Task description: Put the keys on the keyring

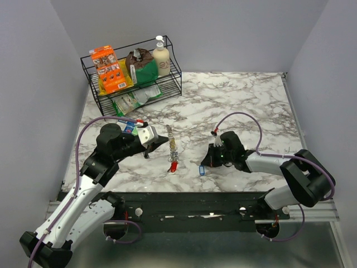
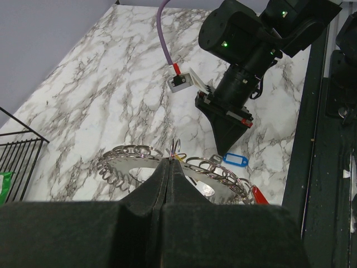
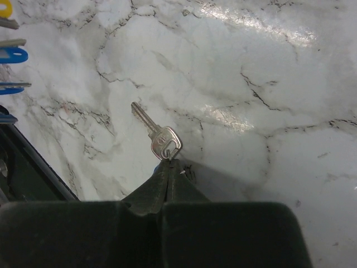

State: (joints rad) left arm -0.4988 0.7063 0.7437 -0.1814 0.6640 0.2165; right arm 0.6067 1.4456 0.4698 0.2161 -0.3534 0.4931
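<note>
Your R gripper point(image 3: 169, 164) was pinched fully shut on head of small silver metal key point(image 3: 156, 131), flat on marble table point(image 3: 279, 84), blade pointing away from tips, slightly left. L gripper point(image 2: 170, 167) was clamped shut on large silver chain-like keyring point(image 2: 134, 152), off to R arm's left.

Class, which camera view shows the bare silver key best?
The right wrist view: the silver key lies whole and sharp at the right gripper. Other views show only a blue tag there, no blade.
</note>
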